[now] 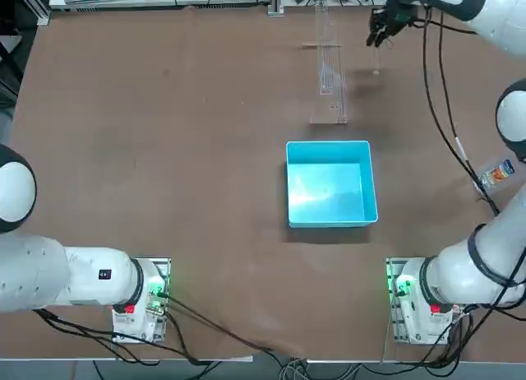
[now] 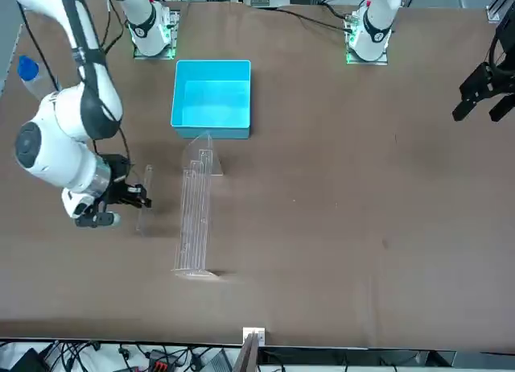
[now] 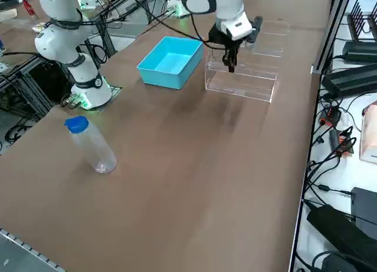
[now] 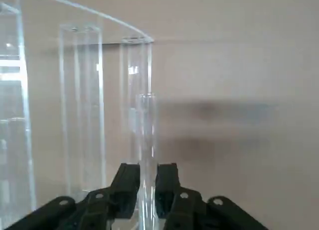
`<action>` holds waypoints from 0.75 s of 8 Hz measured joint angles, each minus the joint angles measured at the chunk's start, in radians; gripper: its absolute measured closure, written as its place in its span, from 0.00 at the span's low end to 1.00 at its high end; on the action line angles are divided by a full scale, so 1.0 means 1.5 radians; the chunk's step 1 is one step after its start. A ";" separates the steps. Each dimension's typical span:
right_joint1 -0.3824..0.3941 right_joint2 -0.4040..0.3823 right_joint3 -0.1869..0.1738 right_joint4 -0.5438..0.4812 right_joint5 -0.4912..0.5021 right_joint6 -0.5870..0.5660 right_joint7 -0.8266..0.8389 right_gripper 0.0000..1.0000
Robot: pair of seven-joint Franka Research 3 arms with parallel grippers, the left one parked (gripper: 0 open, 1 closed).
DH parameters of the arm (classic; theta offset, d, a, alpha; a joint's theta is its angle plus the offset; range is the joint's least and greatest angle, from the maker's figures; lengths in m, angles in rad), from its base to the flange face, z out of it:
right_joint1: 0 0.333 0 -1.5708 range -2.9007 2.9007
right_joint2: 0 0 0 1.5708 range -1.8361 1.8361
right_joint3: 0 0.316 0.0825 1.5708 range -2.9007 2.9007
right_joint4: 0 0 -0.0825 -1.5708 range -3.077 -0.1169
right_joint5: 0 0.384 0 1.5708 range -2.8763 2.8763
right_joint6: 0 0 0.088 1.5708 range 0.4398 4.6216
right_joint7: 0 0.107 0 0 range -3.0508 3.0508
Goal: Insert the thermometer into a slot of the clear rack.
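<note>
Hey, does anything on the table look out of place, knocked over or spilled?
Nothing spilled or damaged. The right gripper holds the thermometer upright beside the clear rack; only a blue-capped bottle stands alone near the table's edge.

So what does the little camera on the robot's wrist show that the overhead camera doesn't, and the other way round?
Only the wrist view shows the grip close up: the two black fingers of the right gripper pinch a thin clear rod, the thermometer, which stands upright between them.

Only the overhead view shows the layout: the blue bin at mid-table, a small bottle near the right edge, and both arm bases.

Both show the clear rack beside the gripper, at the far side of the table, with the thermometer not yet in a slot.
</note>
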 joint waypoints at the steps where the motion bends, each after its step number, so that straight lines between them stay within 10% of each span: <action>1: 0.012 0.005 0.000 0.002 0.000 0.007 0.018 0.78; 6: 0.065 0.043 0.001 0.011 0.000 0.074 0.129 0.78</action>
